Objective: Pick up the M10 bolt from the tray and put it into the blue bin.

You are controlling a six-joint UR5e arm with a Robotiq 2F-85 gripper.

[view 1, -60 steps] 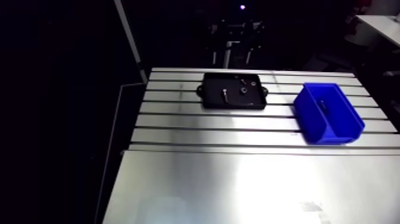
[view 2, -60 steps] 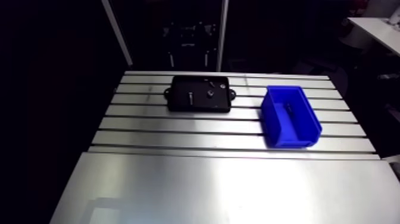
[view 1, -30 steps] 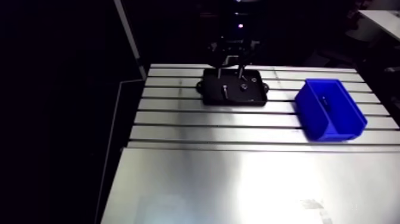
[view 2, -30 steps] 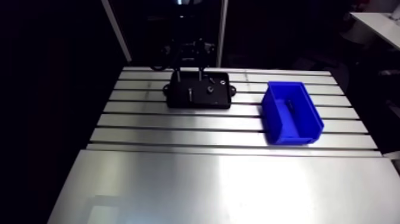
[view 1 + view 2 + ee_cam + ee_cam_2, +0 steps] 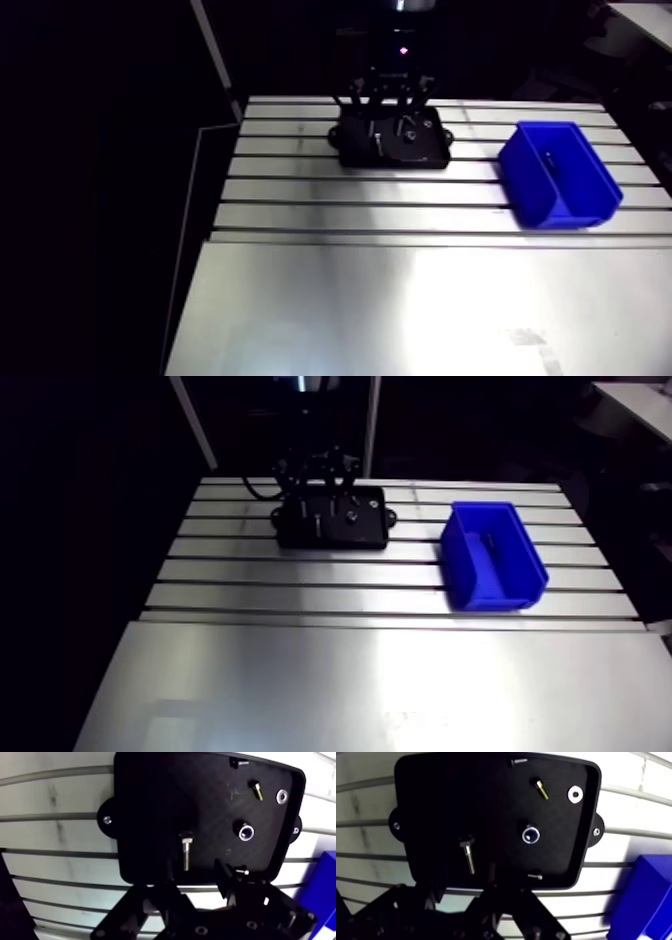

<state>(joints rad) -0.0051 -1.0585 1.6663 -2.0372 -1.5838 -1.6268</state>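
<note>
Spread and empty, the gripper [image 5: 186, 886] should drop until the M10 bolt [image 5: 186, 852], just ahead in the tray [image 5: 150, 802], sits squarely between its jaws.

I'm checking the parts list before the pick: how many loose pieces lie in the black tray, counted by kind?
Large bolt: 1
Small screws: 3
Washer: 1
Nut-like ring: 1
Total: 6 loose pieces in the black tray
</note>
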